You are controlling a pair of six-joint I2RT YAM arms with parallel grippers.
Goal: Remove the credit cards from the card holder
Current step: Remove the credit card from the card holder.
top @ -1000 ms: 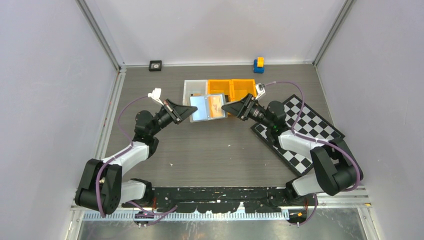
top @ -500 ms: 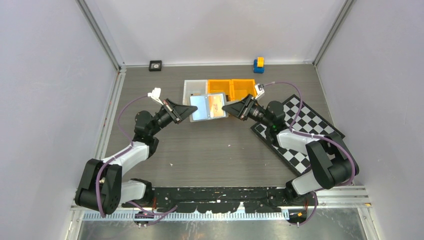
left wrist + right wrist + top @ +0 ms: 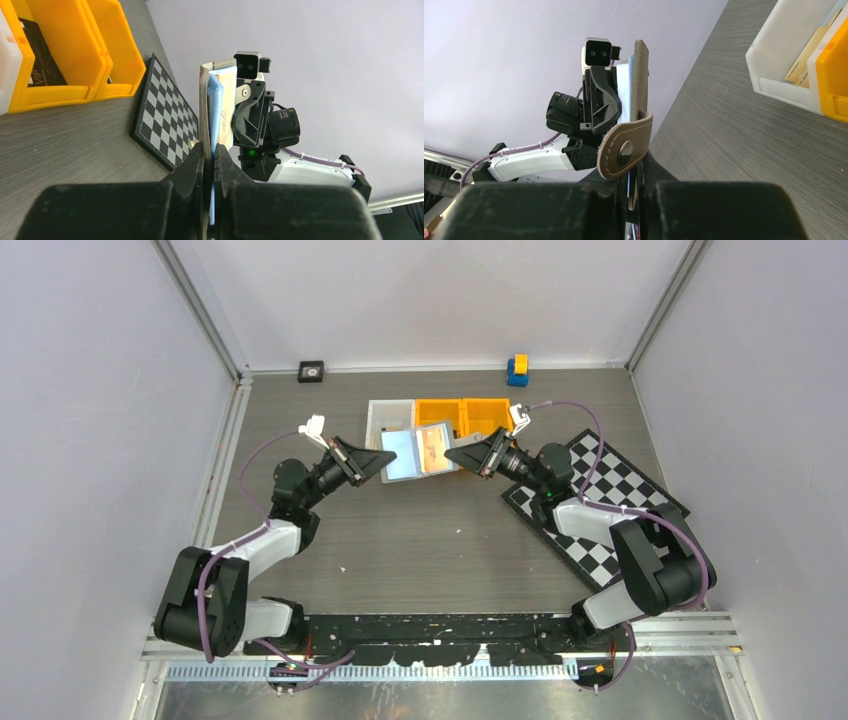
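The grey card holder (image 3: 415, 452) hangs open above the table between both grippers, its blue-grey pockets facing up. An orange-printed credit card (image 3: 432, 446) sits in its right pocket. My left gripper (image 3: 379, 462) is shut on the holder's left edge (image 3: 206, 105), with the leather and blue lining pinched between its jaws (image 3: 210, 150). My right gripper (image 3: 453, 455) is shut on the holder's right edge (image 3: 640, 80), just under the snap tab (image 3: 624, 150). I cannot tell whether the card's edge is in that pinch too. A black credit card (image 3: 42, 55) lies in an orange bin.
A white bin (image 3: 388, 412) and two orange bins (image 3: 440, 410) stand just behind the holder. The white bin (image 3: 784, 55) holds a tan card (image 3: 806, 55). A checkerboard (image 3: 610, 495) lies under the right arm. A blue-yellow block (image 3: 517, 369) and a small black object (image 3: 311, 371) sit at the back wall.
My right gripper's jaws have closed from open onto the holder's right edge. The left gripper has kept its grip and place.
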